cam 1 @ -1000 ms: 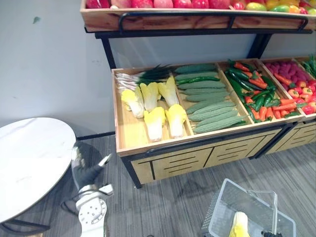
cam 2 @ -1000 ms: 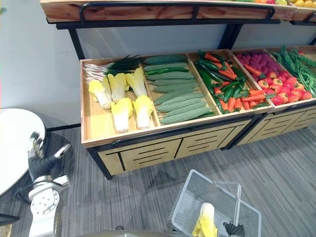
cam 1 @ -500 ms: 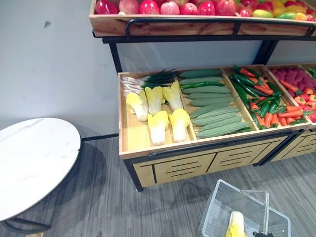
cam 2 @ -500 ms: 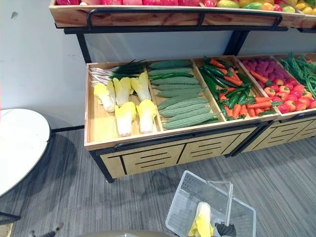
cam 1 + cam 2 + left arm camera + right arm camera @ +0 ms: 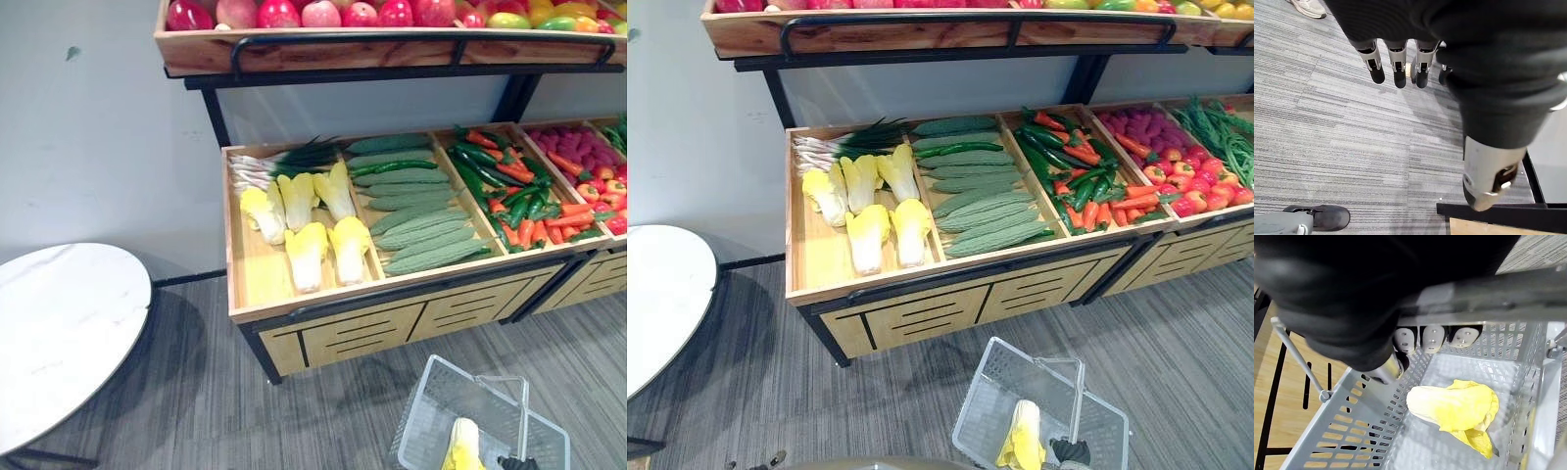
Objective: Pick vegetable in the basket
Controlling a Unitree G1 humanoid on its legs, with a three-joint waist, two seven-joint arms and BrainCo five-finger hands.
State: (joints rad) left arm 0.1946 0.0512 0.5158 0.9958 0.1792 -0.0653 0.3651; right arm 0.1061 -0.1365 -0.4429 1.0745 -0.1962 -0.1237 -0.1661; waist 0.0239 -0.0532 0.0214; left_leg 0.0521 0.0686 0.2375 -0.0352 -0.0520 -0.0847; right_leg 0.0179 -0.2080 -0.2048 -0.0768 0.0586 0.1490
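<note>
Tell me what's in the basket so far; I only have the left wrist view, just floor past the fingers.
Observer: One yellow cabbage lies on the bottom of the grey mesh basket.
Operator: Who's carrying the basket?
Observer: The right hand is, its fingers curled round the handle.
Operator: Any more cabbage on the stand?
Observer: Five yellow cabbages lie in the left-end compartment of the wooden stand, in front of the scallions.
</note>
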